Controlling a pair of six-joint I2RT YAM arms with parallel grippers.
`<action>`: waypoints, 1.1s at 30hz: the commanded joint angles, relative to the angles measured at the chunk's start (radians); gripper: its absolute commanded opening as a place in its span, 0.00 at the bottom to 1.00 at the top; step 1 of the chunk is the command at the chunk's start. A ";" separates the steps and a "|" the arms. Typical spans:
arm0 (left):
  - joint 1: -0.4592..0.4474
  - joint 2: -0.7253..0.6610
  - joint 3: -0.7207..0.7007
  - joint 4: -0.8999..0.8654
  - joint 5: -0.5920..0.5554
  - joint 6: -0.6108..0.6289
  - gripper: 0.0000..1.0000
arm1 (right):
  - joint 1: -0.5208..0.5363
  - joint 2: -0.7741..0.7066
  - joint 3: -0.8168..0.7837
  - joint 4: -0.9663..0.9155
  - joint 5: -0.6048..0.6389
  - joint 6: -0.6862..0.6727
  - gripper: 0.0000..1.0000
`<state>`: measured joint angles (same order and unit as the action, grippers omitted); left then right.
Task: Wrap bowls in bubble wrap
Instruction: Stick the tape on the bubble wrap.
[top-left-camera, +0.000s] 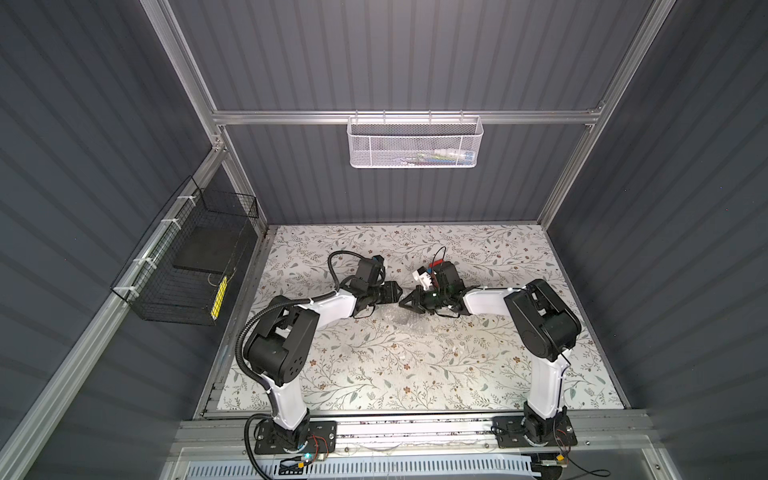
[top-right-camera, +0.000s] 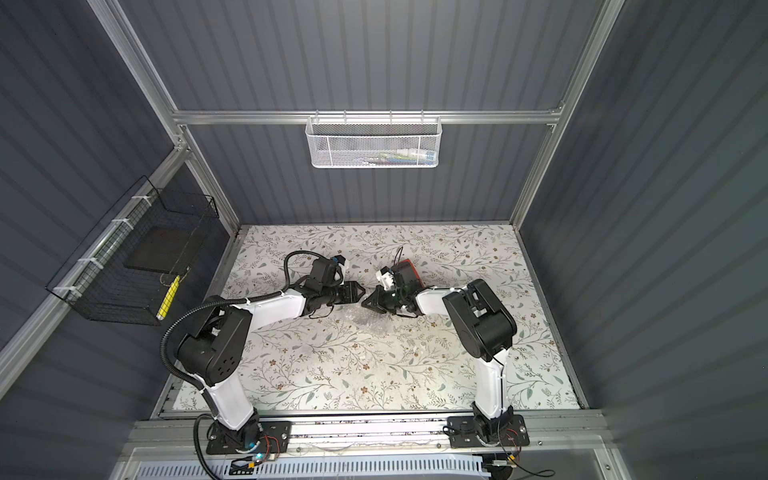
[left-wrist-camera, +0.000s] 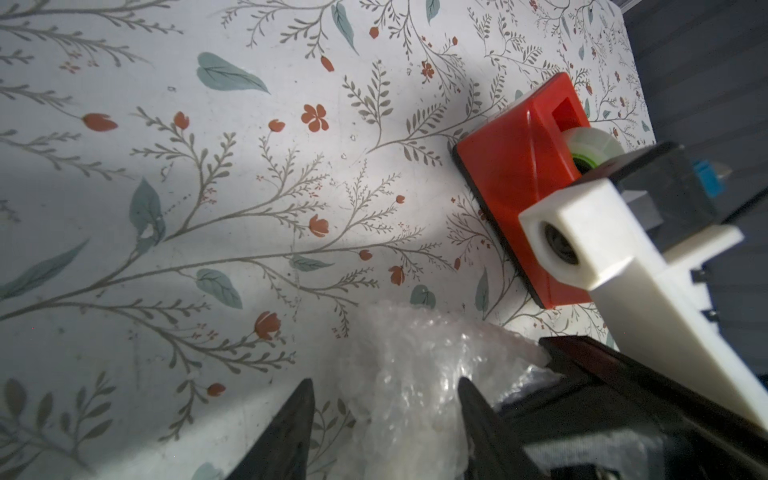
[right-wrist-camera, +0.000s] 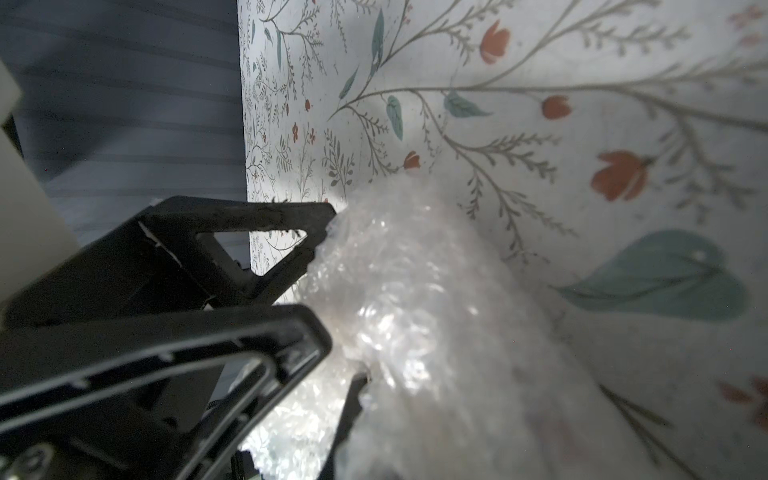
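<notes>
A crumpled bundle of bubble wrap (left-wrist-camera: 419, 353) hangs low over the flowered table (top-left-camera: 374, 365) at the middle, faint in both top views (top-left-camera: 401, 322) (top-right-camera: 365, 320). My left gripper (left-wrist-camera: 384, 380) has its jaws apart around the bundle. One finger (left-wrist-camera: 473, 411) is against the plastic, and the other (left-wrist-camera: 291, 428) stands off it with tablecloth showing between. My right gripper (right-wrist-camera: 386, 386) is shut on the bubble wrap (right-wrist-camera: 415, 311), which covers all but one of its fingers (right-wrist-camera: 353, 403). The two grippers (top-left-camera: 400, 296) (top-left-camera: 406, 304) meet tip to tip. The bowl is hidden.
A red tape dispenser (left-wrist-camera: 523, 187) (top-right-camera: 409, 269) stands just behind the right wrist. A white mesh basket (top-left-camera: 413, 141) hangs on the back wall. On the left wall hangs a black wire basket (top-left-camera: 187, 257). Grey walls enclose the table on three sides.
</notes>
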<state>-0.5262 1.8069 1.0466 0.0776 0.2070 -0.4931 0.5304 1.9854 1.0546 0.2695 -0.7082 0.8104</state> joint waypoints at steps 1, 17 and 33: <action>0.013 0.008 0.002 0.023 0.025 -0.011 0.54 | 0.001 0.049 -0.030 -0.067 0.039 -0.008 0.00; 0.022 -0.005 -0.062 0.080 0.099 -0.010 0.47 | 0.001 0.052 -0.023 -0.078 0.039 -0.011 0.00; 0.022 0.044 -0.066 0.103 0.115 -0.004 0.12 | 0.000 0.047 -0.022 -0.087 0.039 -0.015 0.00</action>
<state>-0.5087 1.8206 0.9859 0.1967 0.3153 -0.5076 0.5304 1.9862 1.0546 0.2653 -0.7074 0.8062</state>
